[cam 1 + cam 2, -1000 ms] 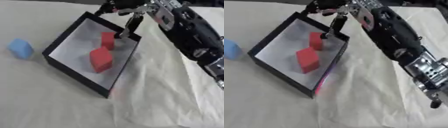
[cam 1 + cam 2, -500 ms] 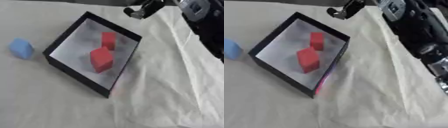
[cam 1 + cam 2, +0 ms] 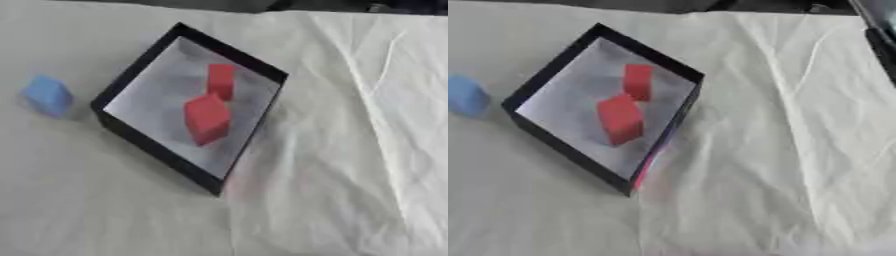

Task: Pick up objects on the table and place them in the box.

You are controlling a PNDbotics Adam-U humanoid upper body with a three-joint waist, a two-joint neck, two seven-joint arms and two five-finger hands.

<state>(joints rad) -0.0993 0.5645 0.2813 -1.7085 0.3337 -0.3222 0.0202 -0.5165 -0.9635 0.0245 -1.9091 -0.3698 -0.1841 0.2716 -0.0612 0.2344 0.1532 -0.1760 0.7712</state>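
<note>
a black box (image 3: 149,135) with a pale floor sat askew on the table (image 3: 350,175), which was covered in a creased white cloth. two red blocks lay inside it. the smaller red block (image 3: 220,80) stood toward the far side of the box, and the larger red block (image 3: 207,118) sat just in front of it, nearer the middle; whether the two touched could not be told. a blue block (image 3: 47,95) rested on the cloth outside the box, just beside its left wall and apart from it. neither hand showed in either view, so nothing could be told of the fingers, whether spread, pressed together or pinching anything. a dark strip of arm (image 3: 878,35) ran along the upper right edge of the right eye view, well apart from the box. a faint reddish tint lay on the cloth by the box's near corner.
</note>
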